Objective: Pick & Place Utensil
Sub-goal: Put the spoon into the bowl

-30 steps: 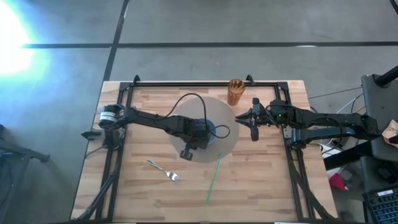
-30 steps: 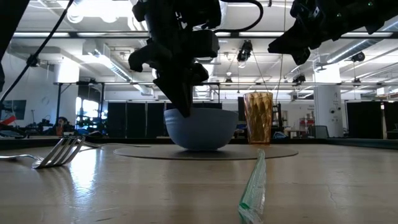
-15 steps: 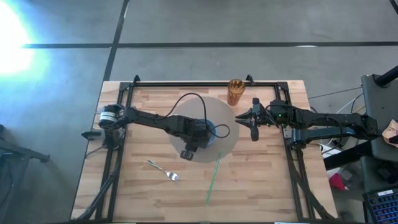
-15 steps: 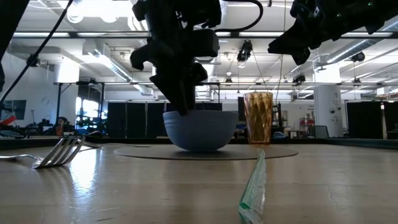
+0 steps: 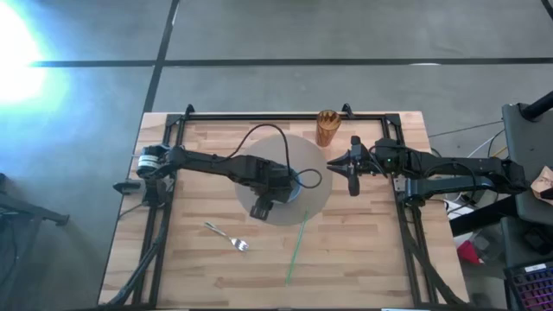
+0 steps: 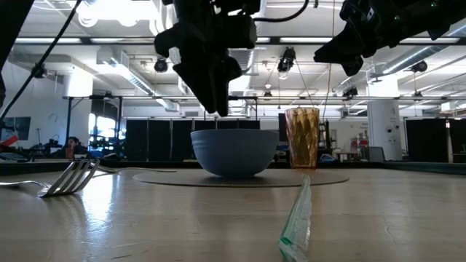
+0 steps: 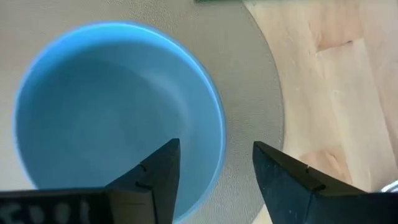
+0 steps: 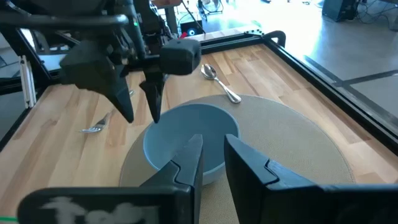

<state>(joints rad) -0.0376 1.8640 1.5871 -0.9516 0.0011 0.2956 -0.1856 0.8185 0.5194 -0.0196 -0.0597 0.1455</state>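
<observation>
A blue bowl [image 5: 295, 179] stands on a round grey mat [image 5: 316, 197] in the middle of the table. My left gripper [image 7: 214, 146] hangs open just above the bowl, pointing steeply down. One finger is over the bowl's hollow and the other over the mat outside the rim; in the low view its fingertips [image 6: 218, 109] are clear of the bowl [image 6: 234, 151]. A spoon [image 8: 219, 81] lies beyond the bowl, its handle reaching the mat. A fork [image 5: 226, 235] lies toward the near left. My right gripper [image 8: 211, 152] waits at the right above the mat's edge, its fingers a narrow gap apart.
An amber ribbed cup [image 5: 327, 127] stands at the far edge behind the mat. A green straw [image 5: 296, 246] lies on the wood on the near side of the mat. A black frame [image 5: 259, 115] runs round the table top. Bare wood lies near left and near right.
My left gripper has risen straight up from the level of the bowl's rim and now hangs clear above it. The bowl has stayed where it was on the mat.
</observation>
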